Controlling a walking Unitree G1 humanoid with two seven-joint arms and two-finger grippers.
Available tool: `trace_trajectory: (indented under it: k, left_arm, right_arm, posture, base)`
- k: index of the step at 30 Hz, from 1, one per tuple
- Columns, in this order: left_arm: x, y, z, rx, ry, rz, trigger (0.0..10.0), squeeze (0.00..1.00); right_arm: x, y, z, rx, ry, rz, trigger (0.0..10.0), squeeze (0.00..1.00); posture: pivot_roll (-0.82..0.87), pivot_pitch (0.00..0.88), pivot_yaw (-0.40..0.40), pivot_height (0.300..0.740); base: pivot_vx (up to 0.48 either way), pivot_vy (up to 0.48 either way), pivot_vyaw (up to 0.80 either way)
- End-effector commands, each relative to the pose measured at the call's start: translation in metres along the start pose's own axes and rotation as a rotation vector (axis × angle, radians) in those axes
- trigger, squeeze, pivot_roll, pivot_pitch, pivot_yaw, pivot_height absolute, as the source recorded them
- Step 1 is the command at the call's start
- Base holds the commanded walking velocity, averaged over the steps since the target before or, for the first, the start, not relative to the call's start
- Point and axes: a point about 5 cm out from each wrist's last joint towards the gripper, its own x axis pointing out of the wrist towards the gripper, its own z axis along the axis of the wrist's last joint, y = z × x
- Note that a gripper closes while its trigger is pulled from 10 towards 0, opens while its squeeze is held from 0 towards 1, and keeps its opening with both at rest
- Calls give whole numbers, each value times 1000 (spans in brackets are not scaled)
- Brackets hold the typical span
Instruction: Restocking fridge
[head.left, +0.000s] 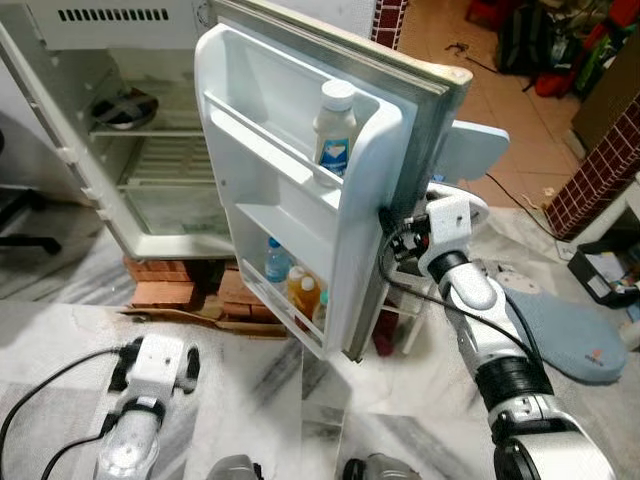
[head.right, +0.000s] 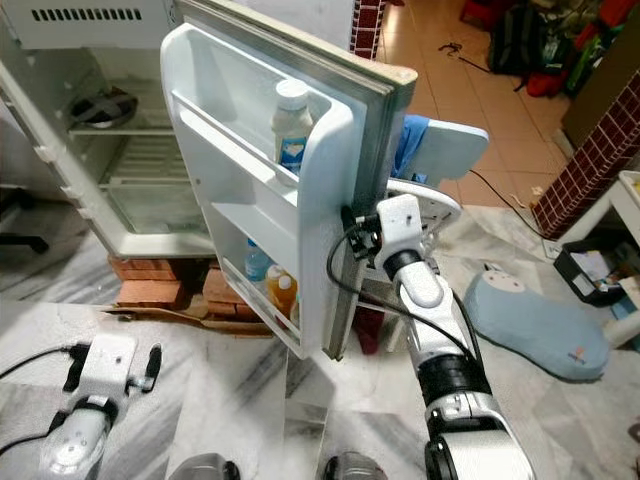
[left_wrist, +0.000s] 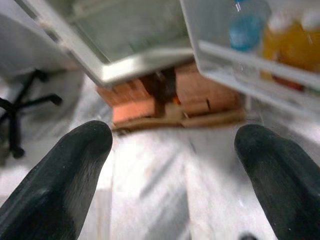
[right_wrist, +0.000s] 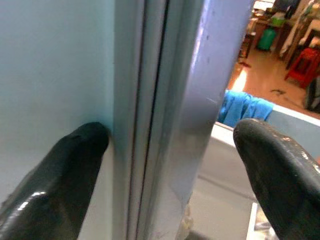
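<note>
Marble-patterned grey floor (head.left: 60, 330) spreads before a small white fridge (head.left: 130, 130) that stands raised on red bricks (head.left: 170, 285), probably to keep its base off the ground. Its white door (head.left: 330, 190) swings wide toward the robot, and the wire shelves inside hold little beyond a dark round item (head.left: 120, 108) on the upper shelf. Door racks carry the stock: 1 white plastic bottle with a blue label (head.left: 333, 130) stands upright in the upper rack, while a blue-capped clear bottle (head.left: 277, 265) and 2 orange juice bottles (head.left: 306, 297) sit side by side in the bottom rack, where the rail stops them tipping out. The right tool (right_wrist: 170, 150) straddles the door's outer edge, its black fingers (right_wrist: 65, 170) spread with 1 on the inner liner and 1 beyond the metal side, not clenched on it; this looks like a hold to steady or swing the door. The left tool (left_wrist: 172, 160) hangs low over the floor, released and holding nothing. A pale blue chair (head.left: 470, 145) stands behind the door.
</note>
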Motion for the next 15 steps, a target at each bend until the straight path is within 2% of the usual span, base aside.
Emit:
trace_trajectory:
  k: [1,2,4,5,6,7,8,9,10,11,13,14,15]
  left_arm:
    - [-3,1,2,1,-15,0,10000,0]
    - [-4,1,1,-2,-14,3,10000,0]
    - [-3,2,-2,-9,-9,14,10000,0]
    - [-2,3,-4,-12,-5,20,10000,0]
    - [0,5,-8,-13,1,25,10000,0]
    - [0,5,-8,-13,1,25,10000,0]
    - [3,5,-12,-12,9,25,10000,0]
    - [4,5,-14,-11,13,21,10000,0]
    - [4,5,-14,-11,13,21,10000,0]
    - [6,6,-18,-8,20,16,10000,0]
    - [7,6,-20,-7,24,14,10000,0]
    - [9,6,-24,-3,28,11,10000,0]
    - [9,6,-24,-3,28,11,10000,0]
  right_arm:
    - [18,8,26,69,-82,50,10000,0]
    - [23,13,33,107,-106,94,10000,0]
    - [24,33,42,208,-139,279,10000,0]
    - [19,45,48,276,-157,417,10000,0]
    - [7,60,54,354,-176,618,10000,0]
    - [7,60,54,354,-176,618,10000,0]
    - [-14,70,57,394,-171,806,10000,0]
    - [-26,72,56,408,-156,882,10000,0]
    - [-26,72,56,408,-156,882,10000,0]
    - [-44,72,50,425,-112,971,10000,0]
    - [-51,69,44,427,-83,985,10000,0]
    - [-61,60,31,450,-17,983,10000,0]
    - [-61,60,31,450,-17,983,10000,0]
  posture:
    - [150,114,-47,740]
    - [156,116,-47,740]
    - [163,116,-59,740]
    - [167,115,-62,740]
    - [166,114,-62,740]
    - [166,114,-62,740]
    - [164,114,-62,740]
    - [162,114,-62,740]
    - [162,114,-62,740]
    - [156,114,-60,740]
    - [153,114,-59,740]
    - [149,113,-55,740]
    - [149,113,-55,740]
  base:
    - [0,0,0]
    - [0,0,0]
    - [0,0,0]
    - [0,0,0]
    - [0,0,0]
    - [0,0,0]
    - [0,0,0]
    - [0,0,0]
    - [0,0,0]
    - [0,0,0]
    - [0,0,0]
    - [0,0,0]
    - [0,0,0]
